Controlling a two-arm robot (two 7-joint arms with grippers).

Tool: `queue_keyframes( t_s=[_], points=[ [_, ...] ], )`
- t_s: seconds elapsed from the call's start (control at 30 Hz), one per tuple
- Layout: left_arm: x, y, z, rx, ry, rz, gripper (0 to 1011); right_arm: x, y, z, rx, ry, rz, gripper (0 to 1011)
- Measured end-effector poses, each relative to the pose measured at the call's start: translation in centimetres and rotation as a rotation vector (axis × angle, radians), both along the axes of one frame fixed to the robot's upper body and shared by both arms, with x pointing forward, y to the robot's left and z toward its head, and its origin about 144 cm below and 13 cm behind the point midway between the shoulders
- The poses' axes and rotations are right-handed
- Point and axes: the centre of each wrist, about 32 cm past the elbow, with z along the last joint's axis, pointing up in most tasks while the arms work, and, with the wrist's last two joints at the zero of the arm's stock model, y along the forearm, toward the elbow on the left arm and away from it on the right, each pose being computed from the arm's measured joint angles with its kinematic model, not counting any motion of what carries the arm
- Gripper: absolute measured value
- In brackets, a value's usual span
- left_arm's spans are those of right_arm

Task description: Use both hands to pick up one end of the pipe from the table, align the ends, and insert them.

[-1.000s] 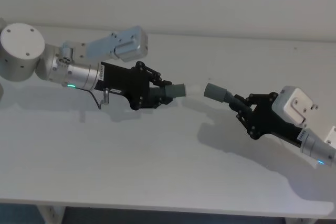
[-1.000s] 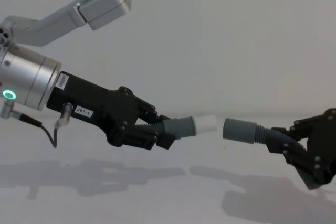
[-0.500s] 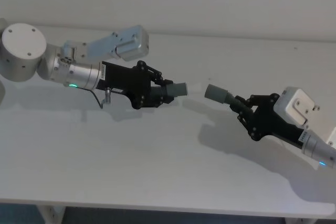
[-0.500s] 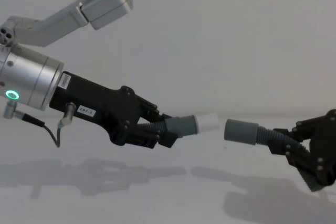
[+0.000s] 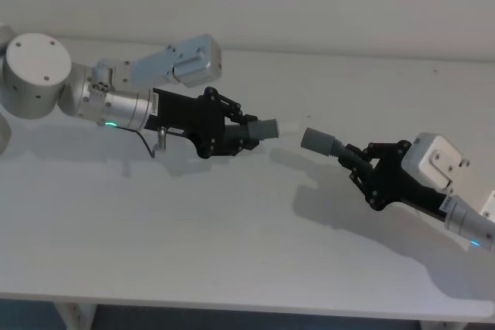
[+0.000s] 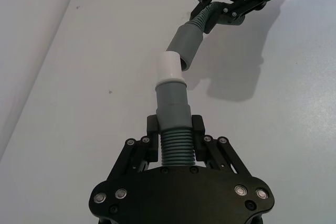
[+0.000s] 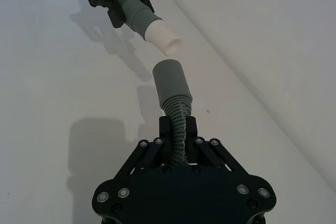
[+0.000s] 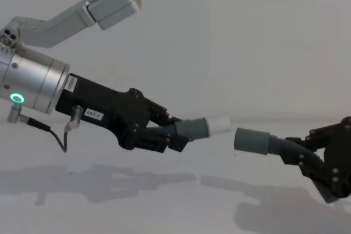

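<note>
At the left of the head view, the left gripper (image 5: 230,135), carried on a silver cylindrical wrist (image 5: 124,110) with a green ring light (image 8: 17,98), is held above the white table (image 5: 193,229). Its jointed black fingers (image 6: 148,145) are clamped on the ribbed section of one dark-grey pipe piece (image 8: 189,129), which is thereby kept clear of the surface. From this piece a narrow white tip (image 8: 219,125) is presented towards the right. In the chest view a small gap is seen between the white tip and the wide grey collar mouth (image 8: 237,139) of the other pipe piece (image 8: 263,143); the two ends are near each other and roughly level, but are not touching. In the left wrist view the tip (image 6: 171,67) is seen just beside the collar (image 6: 186,46), with the two axes at a slight angle. The second piece is held by its ribbed part between the closed fingers (image 7: 164,148) of the right gripper (image 5: 362,171), which is raised above the table at the right. The shadows of both arms are cast on the table beneath them.
</note>
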Motion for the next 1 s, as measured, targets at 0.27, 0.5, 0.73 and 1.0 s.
queue_keyframes(
  t_s=[0.27, 0.5, 0.73, 1.0],
  points=[
    [0.22, -0.09, -0.04, 0.001, 0.002, -0.001, 360, 0.04, -0.1, 0.1, 0.001, -0.008, 0.001, 155],
    [0.39, -0.26, -0.06, 0.008, 0.0, -0.007, 360, 0.03, -0.24, 0.23, 0.004, -0.014, 0.0, 155],
    [0.52, -0.4, -0.04, 0.016, -0.003, -0.011, 360, -0.01, -0.38, 0.34, 0.01, -0.017, -0.001, 155],
    [0.65, -0.46, 0.09, 0.016, -0.007, -0.008, 360, -0.07, -0.45, 0.31, 0.013, -0.019, 0.001, 155]
  ],
)
